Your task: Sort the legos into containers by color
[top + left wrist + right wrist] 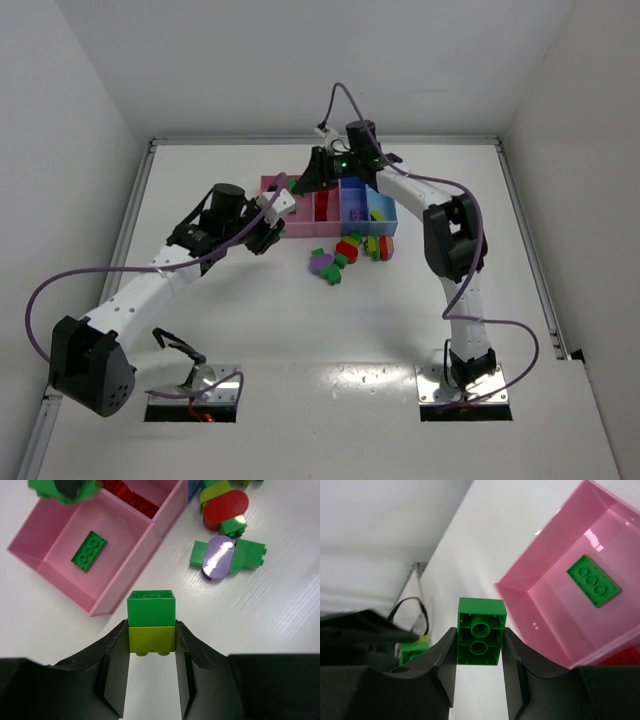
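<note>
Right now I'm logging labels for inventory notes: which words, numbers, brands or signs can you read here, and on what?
None can be read. The pink bin, the green plate in it, the green and lime stack in the left hand and the green brick in the right hand show no print; any stud marks are too small to tell.

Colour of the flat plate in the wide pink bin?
Green flat plate; left wrist view shows it best.
</note>
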Action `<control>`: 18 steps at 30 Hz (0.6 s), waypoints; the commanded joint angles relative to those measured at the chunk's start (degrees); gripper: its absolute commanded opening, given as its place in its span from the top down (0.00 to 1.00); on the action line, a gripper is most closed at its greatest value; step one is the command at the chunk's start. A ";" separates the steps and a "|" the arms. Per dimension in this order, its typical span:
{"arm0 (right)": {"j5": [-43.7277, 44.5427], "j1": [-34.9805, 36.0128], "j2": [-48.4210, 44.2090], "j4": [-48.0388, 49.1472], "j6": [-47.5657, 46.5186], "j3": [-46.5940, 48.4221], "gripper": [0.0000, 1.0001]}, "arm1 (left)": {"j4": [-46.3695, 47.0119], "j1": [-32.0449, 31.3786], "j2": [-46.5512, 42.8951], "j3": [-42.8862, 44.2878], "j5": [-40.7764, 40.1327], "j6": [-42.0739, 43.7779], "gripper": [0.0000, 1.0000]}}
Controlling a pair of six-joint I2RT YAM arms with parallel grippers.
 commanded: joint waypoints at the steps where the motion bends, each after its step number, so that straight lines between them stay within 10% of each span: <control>1: 10.94 2.67 2.19 -3.64 0.80 3.80 0.64 | 0.67 1.14 -1.43 0.47 -1.76 0.37 0.82; 7: 18.07 4.35 3.61 -5.49 0.19 4.94 0.23 | 0.67 2.37 -1.96 0.47 -1.77 0.90 0.82; 12: 12.21 4.88 3.00 -1.99 0.27 4.08 0.22 | 0.67 2.90 -1.96 1.00 -0.62 0.90 0.82; 18: -16.59 3.74 -0.17 23.70 18.32 -4.62 0.19 | 1.19 2.90 -0.91 1.52 0.51 1.43 0.82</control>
